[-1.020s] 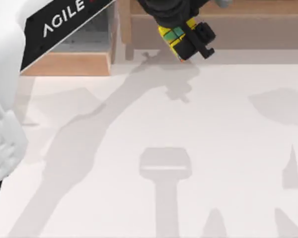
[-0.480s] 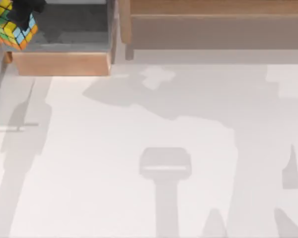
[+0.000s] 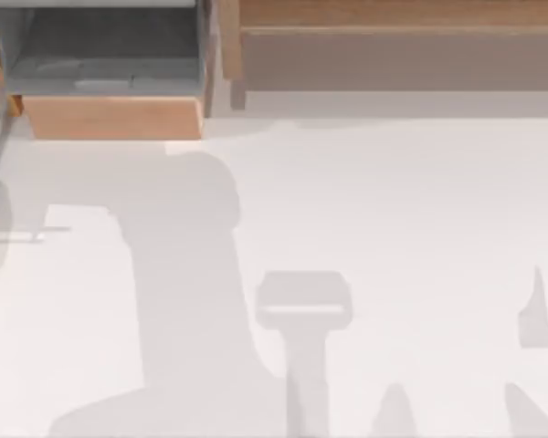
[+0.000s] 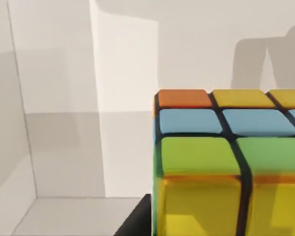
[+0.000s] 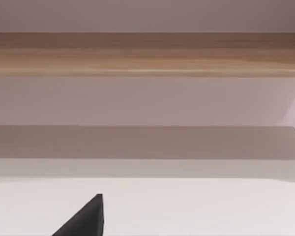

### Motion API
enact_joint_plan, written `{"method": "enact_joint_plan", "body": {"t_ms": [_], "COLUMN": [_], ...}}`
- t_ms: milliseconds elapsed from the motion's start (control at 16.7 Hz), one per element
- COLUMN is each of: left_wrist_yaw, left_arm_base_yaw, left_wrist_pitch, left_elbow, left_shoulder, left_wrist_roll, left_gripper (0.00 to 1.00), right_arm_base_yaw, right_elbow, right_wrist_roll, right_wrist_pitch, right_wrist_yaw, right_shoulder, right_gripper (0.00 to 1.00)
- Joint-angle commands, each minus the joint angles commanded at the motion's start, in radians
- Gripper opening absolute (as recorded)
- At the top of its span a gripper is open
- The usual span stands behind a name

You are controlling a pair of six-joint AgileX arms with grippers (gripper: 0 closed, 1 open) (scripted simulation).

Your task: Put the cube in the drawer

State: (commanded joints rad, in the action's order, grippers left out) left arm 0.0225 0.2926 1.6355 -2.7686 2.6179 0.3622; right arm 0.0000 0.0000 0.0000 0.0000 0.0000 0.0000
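A: Progress check — where's the cube (image 4: 226, 167)?
B: Close up in our left wrist view, hard against the camera, with pale walls and a corner behind it. From above, the drawer (image 3: 110, 117) sits open at the bench's (image 3: 393, 228) far left, grey floor bare.
A: So not delivered?
B: We'd judge no — carried, not yet dropped in. Whether those pale walls are the drawer's inside, we can't tell.
A: Left end effector state?
B: A dark sliver (image 4: 135, 221) shows beside the cube, likely a finger; we can't tell whether it's pinching, though the cube that near suggests it's held.
A: Right arm?
B: Parked, facing the long wooden shelf (image 5: 147, 54); one dark fingertip (image 5: 86, 219) visible, state unreadable.
A: Remaining?
B: Get the cube over the drawer floor, release, retreat.
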Motion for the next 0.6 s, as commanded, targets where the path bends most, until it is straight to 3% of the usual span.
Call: {"method": "enact_joint_plan", "body": {"t_ms": [240,600], "left_wrist_yaw": [-0.018,-0.019], "left_arm_base_yaw": [0.031,0.032], "left_wrist_pitch": [0.005,0.005], "left_elbow": [-0.048,-0.051], "left_shoulder": [0.123,0.128], "left_wrist_roll": [-0.003,-0.003], "left_gripper": [0.00,0.00], "right_arm_base_yaw": [0.000,0.000], "right_elbow": [0.000,0.000], "right_wrist_roll": [0.000,0.000], "right_wrist_pitch": [0.000,0.000], "right_wrist_yaw": [0.000,0.000], "right_shoulder": [0.000,0.000], "right_gripper": [1.00,1.00]}}
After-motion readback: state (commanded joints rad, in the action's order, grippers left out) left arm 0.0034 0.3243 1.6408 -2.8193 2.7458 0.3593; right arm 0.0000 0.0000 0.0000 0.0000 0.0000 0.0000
